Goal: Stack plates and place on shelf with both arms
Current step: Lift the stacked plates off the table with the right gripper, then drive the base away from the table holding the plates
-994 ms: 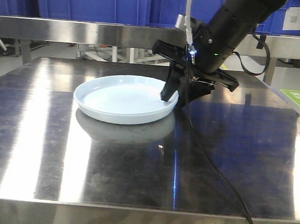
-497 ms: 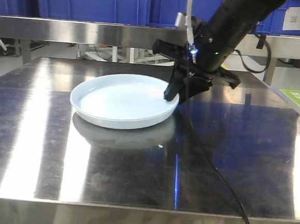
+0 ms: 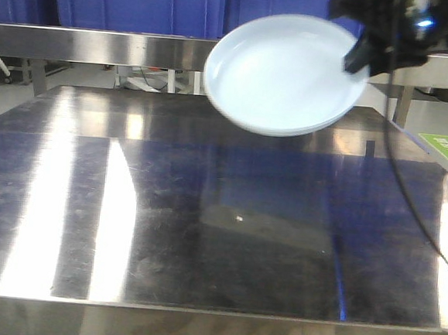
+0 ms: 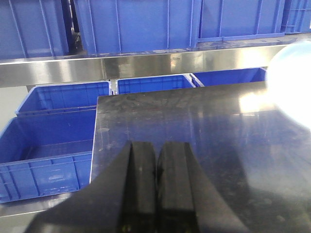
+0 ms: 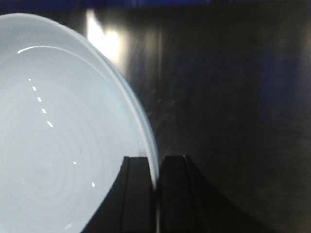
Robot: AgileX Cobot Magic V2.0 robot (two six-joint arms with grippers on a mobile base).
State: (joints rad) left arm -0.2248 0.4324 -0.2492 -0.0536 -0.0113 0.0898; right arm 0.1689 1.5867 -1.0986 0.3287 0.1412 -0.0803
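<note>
plates (image 3: 282, 75) lifted off tabletop (image 3: 203, 236), tilted, rim pinched by right fingers (image 5: 138, 194); left fingers (image 4: 141, 184) clenched.

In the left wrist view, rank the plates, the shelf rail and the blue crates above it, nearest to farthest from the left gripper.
1. Plates, raised at right, overlapping the rail.
2. Shelf rail, across beyond the tabletop.
3. Blue crates, up top behind the rail.

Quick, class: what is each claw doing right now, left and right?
Left claw: closed, holding nothing.
Right claw: closed on the rim of the glossy pale bluish-white round plastic plate.
</note>
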